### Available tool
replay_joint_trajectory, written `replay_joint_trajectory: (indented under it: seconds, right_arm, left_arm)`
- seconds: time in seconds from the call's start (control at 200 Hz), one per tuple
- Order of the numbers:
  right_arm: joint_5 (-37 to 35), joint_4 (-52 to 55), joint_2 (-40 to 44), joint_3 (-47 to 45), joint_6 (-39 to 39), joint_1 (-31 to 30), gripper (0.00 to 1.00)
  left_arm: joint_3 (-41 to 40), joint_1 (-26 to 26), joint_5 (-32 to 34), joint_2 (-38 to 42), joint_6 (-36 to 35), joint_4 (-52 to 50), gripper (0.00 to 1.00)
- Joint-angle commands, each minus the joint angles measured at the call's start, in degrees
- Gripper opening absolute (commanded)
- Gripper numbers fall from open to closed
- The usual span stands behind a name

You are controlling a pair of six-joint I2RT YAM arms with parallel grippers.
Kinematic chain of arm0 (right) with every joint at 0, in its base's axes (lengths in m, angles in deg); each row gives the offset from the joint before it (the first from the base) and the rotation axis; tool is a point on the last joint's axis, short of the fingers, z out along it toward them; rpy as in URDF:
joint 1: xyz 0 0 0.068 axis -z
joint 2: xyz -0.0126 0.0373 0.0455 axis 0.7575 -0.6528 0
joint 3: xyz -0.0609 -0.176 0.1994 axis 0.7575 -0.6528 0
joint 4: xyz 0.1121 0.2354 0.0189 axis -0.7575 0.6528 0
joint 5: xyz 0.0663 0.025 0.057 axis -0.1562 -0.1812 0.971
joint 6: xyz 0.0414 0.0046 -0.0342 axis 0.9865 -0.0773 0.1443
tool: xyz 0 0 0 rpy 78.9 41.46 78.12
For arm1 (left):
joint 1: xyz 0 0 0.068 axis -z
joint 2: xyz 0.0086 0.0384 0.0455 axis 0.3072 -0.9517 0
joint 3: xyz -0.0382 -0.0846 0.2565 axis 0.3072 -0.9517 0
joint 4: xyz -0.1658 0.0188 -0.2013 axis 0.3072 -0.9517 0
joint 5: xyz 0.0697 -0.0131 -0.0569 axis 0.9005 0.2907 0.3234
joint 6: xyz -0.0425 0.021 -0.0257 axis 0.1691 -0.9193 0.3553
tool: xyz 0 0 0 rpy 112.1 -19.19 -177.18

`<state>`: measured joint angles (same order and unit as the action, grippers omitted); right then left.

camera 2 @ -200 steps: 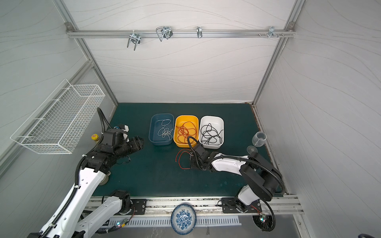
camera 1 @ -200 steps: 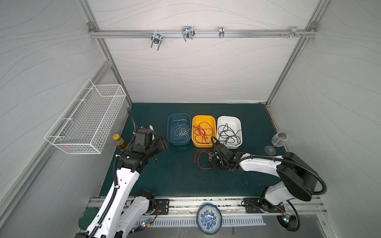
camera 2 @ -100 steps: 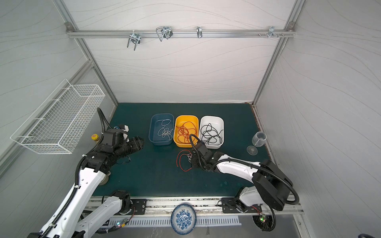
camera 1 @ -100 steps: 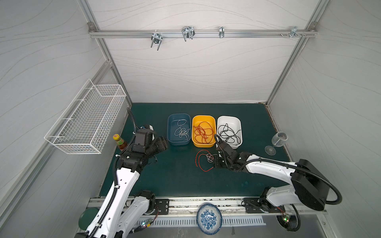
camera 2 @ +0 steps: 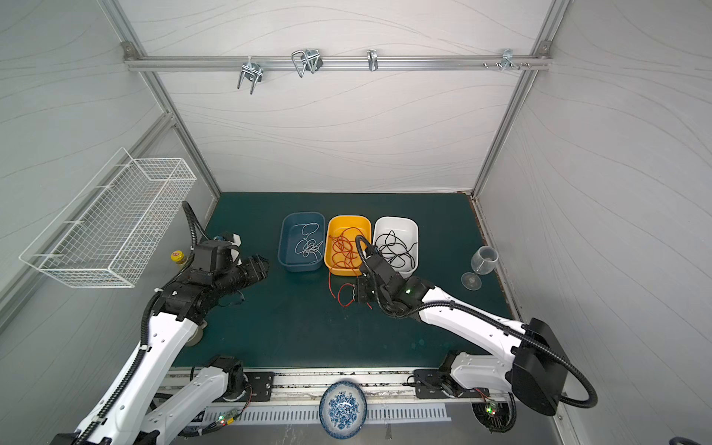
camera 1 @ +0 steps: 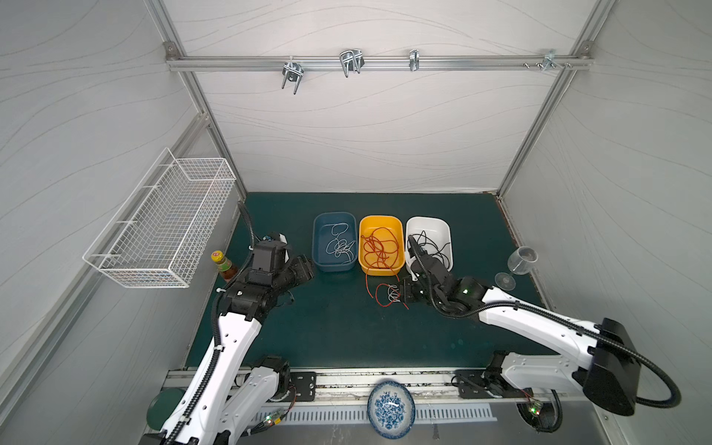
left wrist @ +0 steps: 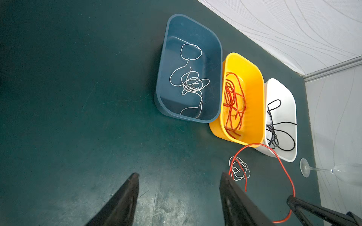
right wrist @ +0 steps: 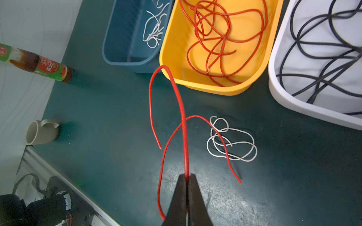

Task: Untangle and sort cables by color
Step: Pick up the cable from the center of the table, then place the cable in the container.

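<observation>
My right gripper [right wrist: 187,176] is shut on a red cable [right wrist: 181,109] that arches up from the green mat just before the bins. Its loose end crosses a small white cable [right wrist: 233,144] coiled on the mat. In both top views this gripper [camera 1: 404,296] [camera 2: 360,294] sits low in front of the yellow bin. White cables lie in the blue bin [camera 1: 315,246], red ones in the yellow bin [camera 1: 381,218], black ones in the white bin [camera 1: 427,219]. My left gripper [left wrist: 179,174] hovers open and empty over bare mat, left of the tangle.
A sauce bottle [camera 1: 223,266] stands at the mat's left edge and a beige mug [right wrist: 42,132] lies near it. A wine glass [camera 1: 518,266] stands upright at the right edge. A wire basket [camera 1: 162,227] hangs on the left wall. A patterned plate [camera 1: 391,408] rests on the front rail.
The right gripper's jaws have closed fully on the red cable, and that arm's elbow has swung out to the right. The left arm has stayed still.
</observation>
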<state>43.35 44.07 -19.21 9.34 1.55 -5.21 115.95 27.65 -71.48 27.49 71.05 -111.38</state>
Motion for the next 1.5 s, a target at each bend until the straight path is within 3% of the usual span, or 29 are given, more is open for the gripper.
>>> replay_joint_trajectory:
  seconds: [0.0, 0.53, 0.745, 1.185, 1.495]
  right_arm:
    - [-1.6, 3.6, 2.0, 2.7, -1.9, -0.8, 0.0]
    - [-4.6, 8.4, 5.7, 12.5, -8.1, -0.6, 0.0]
    - [3.4, 7.5, 3.0, 15.3, -8.1, 6.7, 0.0]
    - [12.9, 3.0, -12.7, 22.9, -8.7, 18.1, 0.0]
    - [14.8, -0.2, -25.3, 29.9, -9.1, 19.6, 0.0]
  left_arm:
    - [0.2, -0.3, -0.4, -0.1, 0.3, 1.9, 0.67]
    - [0.2, -0.4, -0.7, -0.4, 0.4, 2.1, 0.67]
    - [0.2, -0.4, -0.5, -0.3, 0.2, 2.0, 0.67]
    - [0.2, -0.3, -0.2, -0.3, 0.2, 1.9, 0.67]
    - [0.2, -0.4, 0.0, -0.3, 0.1, 1.9, 0.67]
